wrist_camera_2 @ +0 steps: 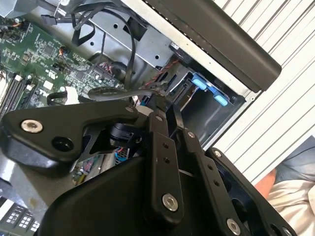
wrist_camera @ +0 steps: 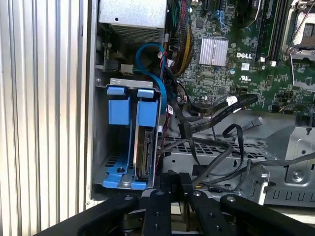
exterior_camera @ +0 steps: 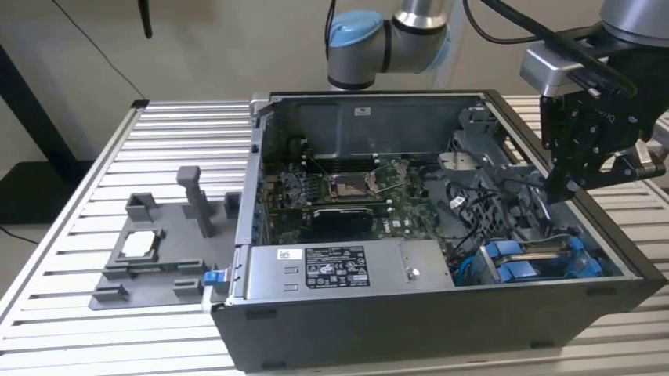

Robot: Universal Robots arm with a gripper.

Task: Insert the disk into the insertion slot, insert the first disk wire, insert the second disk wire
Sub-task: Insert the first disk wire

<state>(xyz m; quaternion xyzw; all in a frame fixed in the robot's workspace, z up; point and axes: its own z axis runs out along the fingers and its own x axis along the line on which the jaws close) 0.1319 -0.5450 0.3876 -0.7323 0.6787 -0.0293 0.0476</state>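
The disk (wrist_camera: 143, 150) already stands on edge inside the drive cage (wrist_camera: 100, 142) at the corner of the computer case (exterior_camera: 418, 329), held in its blue frame (wrist_camera: 146, 112). A second blue frame (wrist_camera: 118, 110) sits just beside it.

The claw (wrist_camera: 172, 178) hangs above the case near that cage, over a tangle of black wires (wrist_camera: 216, 115). Its tips are drawn together. In the second wrist view a black wire (wrist_camera_2: 113, 92) runs right up to the claw (wrist_camera_2: 158, 101), but whether it is pinched there cannot be told.

The disk looks like a dense, rigid metal block that would not take a knock well. The plastic end tabs of the frame seem the safest place to hold it, away from the label face and the connector end.

The wires look limp and springy, likely to twist or sag when lifted. They are probably best held by the hard plug at the end, square to the tips, since a grip on the cord itself would leave the plug free to swing.

A blue cable (wrist_camera: 153, 64) loops close above the cage and may crowd the approach.

The case rests on a ribbed worktop (exterior_camera: 178, 141).
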